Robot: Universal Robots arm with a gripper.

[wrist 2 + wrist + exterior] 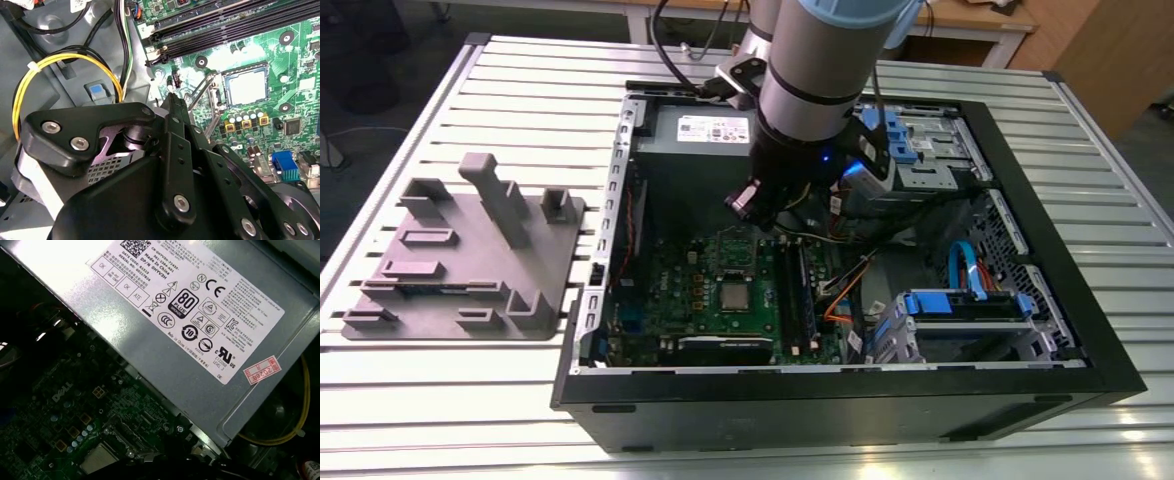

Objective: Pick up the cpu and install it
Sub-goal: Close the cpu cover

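The cpu (pixel 738 296) lies flat in the dark square socket (pixel 224 79) in the middle of the green motherboard (pixel 698 303). Its shiny grey top faces up. In the second wrist view the cpu (pixel 246 87) looks bright and pale, with the dark socket rim all around it. In the first wrist view the cpu (pixel 100 458) sits low in the socket. A thin metal frame (pixel 206 98) sits just beside the socket, on the side toward the claw.

The gripper (pixel 172 102) hangs over the board, near the socket but not touching the cpu. In the exterior view the gripper (pixel 774 215) is above the top part of the board. The claw is closed. Nothing can be seen in its hold.

Long black slots (pixel 225 25) run next to the socket. A yellow cable (pixel 65 60) loops near the claw. A big grey power box (pixel 165 340) sits at the edge of the board.

All of this is inside an open black computer case (pixel 854 405). The case lies on a metal table (pixel 454 410). On the exterior view's left, a grey plastic block (pixel 467 250) rests on the table, apart from the case.
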